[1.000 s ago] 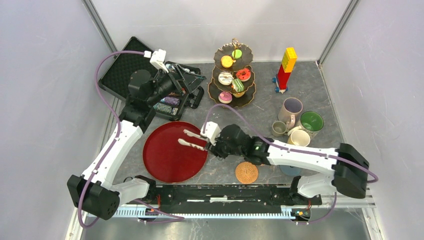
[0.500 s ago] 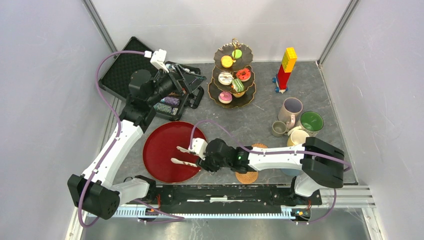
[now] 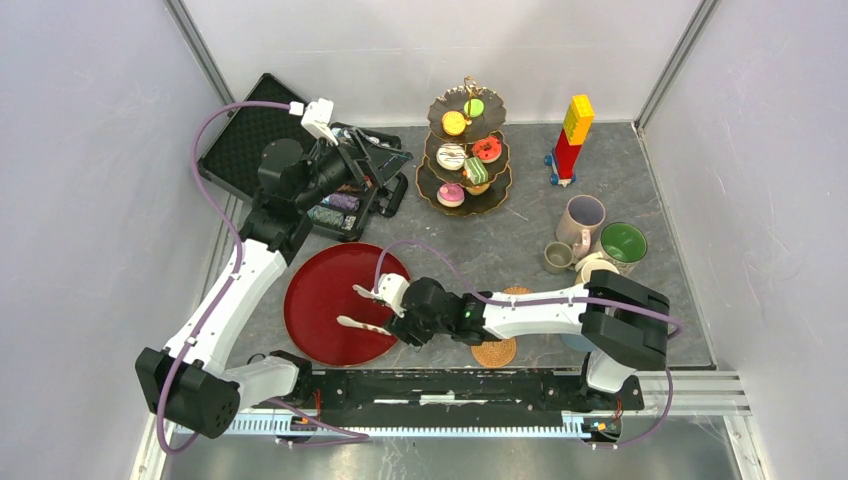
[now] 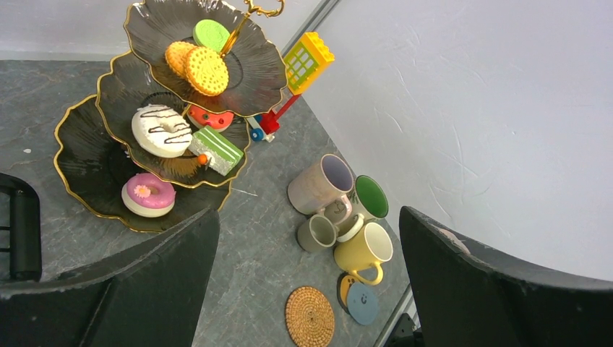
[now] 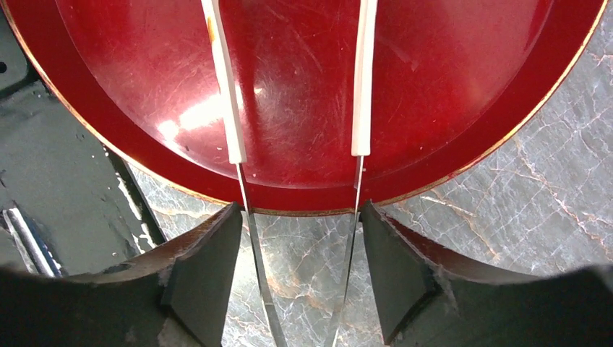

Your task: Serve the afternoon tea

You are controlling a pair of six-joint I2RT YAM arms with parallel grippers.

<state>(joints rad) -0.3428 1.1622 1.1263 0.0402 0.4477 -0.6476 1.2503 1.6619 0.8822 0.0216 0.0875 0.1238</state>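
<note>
You can't see the tips of the tongs (image 5: 359,87) from the right wrist: they run off the top edge, as does most of the red tray (image 5: 448,108). From above, the right arm (image 3: 540,312) covers part of the woven coaster (image 3: 494,355) and most of the yellow mug (image 3: 592,268).

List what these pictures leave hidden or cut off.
- Tongs tips: right wrist view, cut off by the top edge.
- Blue coaster: top view, mostly under the right arm.
- Red donut: left wrist view, largely beneath the stand's top tier.
</note>
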